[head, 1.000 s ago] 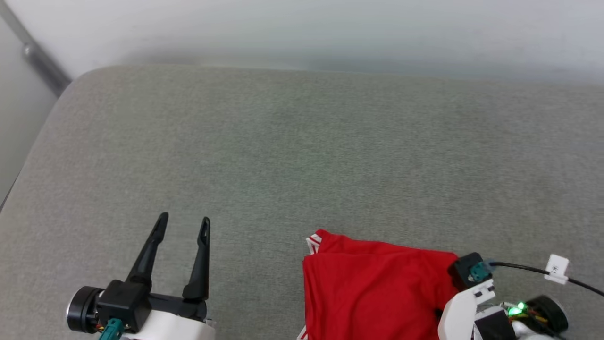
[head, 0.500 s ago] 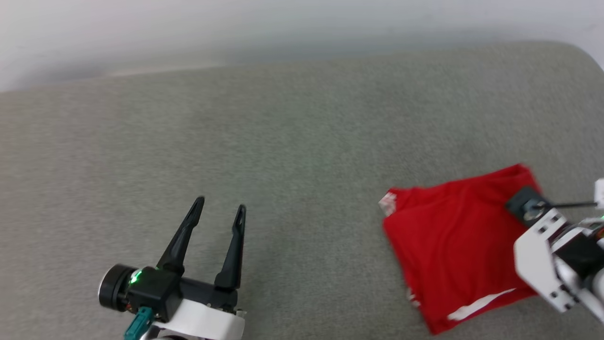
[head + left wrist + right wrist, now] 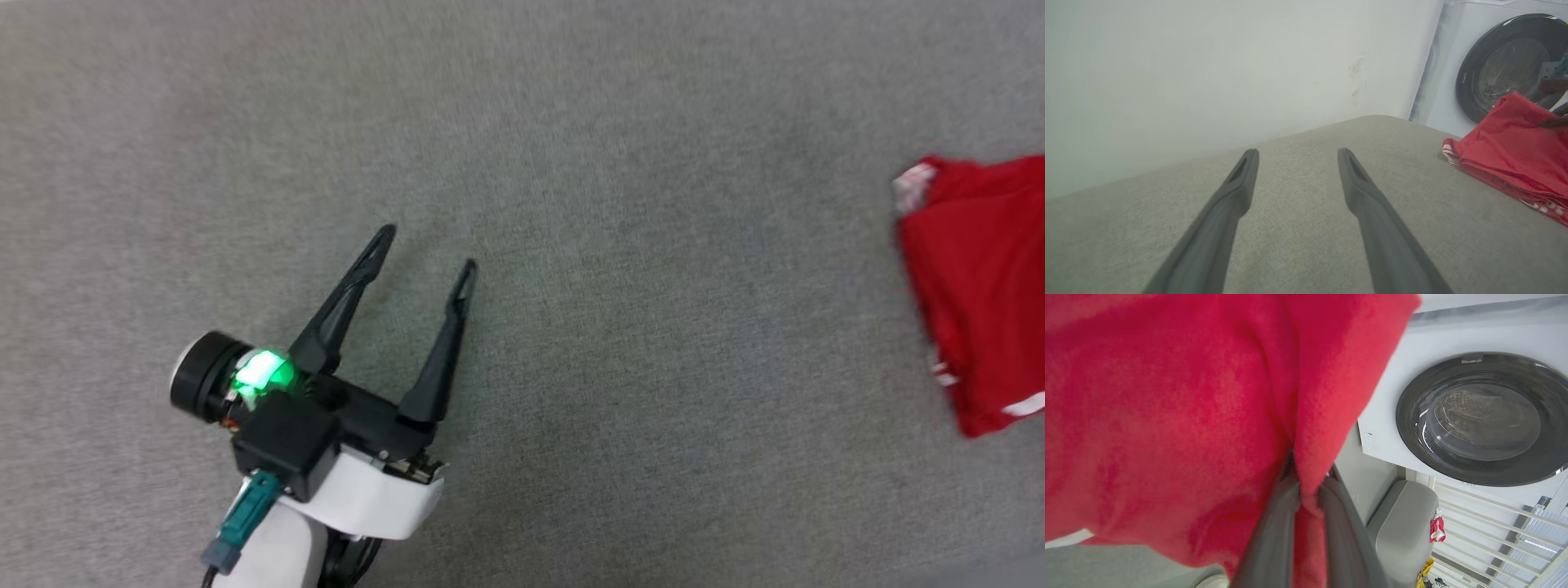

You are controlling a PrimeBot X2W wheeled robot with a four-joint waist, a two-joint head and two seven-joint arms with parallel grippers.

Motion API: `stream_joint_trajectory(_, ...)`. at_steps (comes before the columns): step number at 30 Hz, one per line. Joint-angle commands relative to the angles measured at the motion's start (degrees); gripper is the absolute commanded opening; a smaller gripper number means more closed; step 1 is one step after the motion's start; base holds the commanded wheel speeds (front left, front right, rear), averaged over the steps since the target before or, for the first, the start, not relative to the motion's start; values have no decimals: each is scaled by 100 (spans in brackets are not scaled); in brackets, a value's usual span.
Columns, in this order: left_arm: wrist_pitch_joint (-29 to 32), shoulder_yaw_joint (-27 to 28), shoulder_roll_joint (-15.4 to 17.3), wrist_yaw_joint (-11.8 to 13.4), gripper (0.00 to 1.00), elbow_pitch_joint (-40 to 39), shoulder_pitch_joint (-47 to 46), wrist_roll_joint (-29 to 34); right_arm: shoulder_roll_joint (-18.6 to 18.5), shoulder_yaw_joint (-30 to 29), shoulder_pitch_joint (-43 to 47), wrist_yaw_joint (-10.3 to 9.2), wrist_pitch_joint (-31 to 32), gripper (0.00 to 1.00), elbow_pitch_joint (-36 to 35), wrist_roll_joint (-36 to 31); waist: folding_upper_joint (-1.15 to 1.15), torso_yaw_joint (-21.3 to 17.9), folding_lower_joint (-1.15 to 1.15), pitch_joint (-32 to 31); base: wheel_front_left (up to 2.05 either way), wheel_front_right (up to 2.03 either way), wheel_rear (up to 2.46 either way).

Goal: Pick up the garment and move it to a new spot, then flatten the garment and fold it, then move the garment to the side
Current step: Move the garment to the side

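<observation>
Right gripper (image 3: 1308,479) fingers pinch a fold of the thin red jersey T-shirt (image 3: 980,286), far right, likely for carrying aside. Left gripper (image 3: 426,249) fingers spread, idle over grey fabric cushion (image 3: 620,343).

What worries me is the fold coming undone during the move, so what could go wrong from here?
1. The right gripper pinches just one bunched edge of the garment, while the left gripper hangs open, apart from it; the folded layers may sag open.
2. In the left wrist view the garment sits near the edge of the cushion, by the washing machine; it could slide off.
</observation>
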Motion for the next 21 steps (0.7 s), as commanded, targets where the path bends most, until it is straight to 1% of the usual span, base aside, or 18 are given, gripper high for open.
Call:
stream_joint_trajectory(1,-13,-48,33,-9,100,-19,-117,35,-60,-135,-109,-10,-111,0,151,-45,0,-29,-1,398,0,0,0)
stream_joint_trajectory(4,-14,-146,148,-8,100,-33,-280,74,-167,-428,-64,-10,-382,0,568,-214,0,43,-1,602,0,0,0)
stream_joint_trajectory(8,-13,-184,189,-9,100,-55,-366,61,-197,-844,-2,-10,-700,0,1046,-334,0,126,-1,785,0,0,0)
stream_joint_trajectory(13,-13,-228,228,-8,100,-20,-452,43,-60,-1333,29,-10,-1096,0,1384,-495,0,240,-1,907,0,0,0)
stream_joint_trajectory(15,-13,-228,231,-8,100,-4,-465,43,-59,-1485,82,-10,-1160,0,1490,-585,0,276,-1,914,0,0,0)
stream_joint_trajectory(16,-13,-195,200,-9,100,0,-476,31,-8,-1653,92,-10,-1208,0,1561,-654,0,315,-1,918,0,0,0)
stream_joint_trajectory(18,-13,-187,187,-8,100,22,-454,29,72,-1770,128,-10,-1215,0,1583,-670,0,348,-1,883,0,0,0)
stream_joint_trajectory(19,-13,-182,180,-8,100,34,-430,23,92,-1819,145,-10,-1219,10,1568,-716,0,358,-1,853,0,0,0)
stream_joint_trajectory(20,-13,-181,174,-8,100,57,-401,20,106,-1846,171,-10,-1200,48,1546,-753,0,366,-1,812,0,0,0)
stream_joint_trajectory(21,-13,-177,163,-8,100,79,-371,22,146,-1909,181,-10,-1144,100,1538,-787,0,373,-1,757,0,0,0)
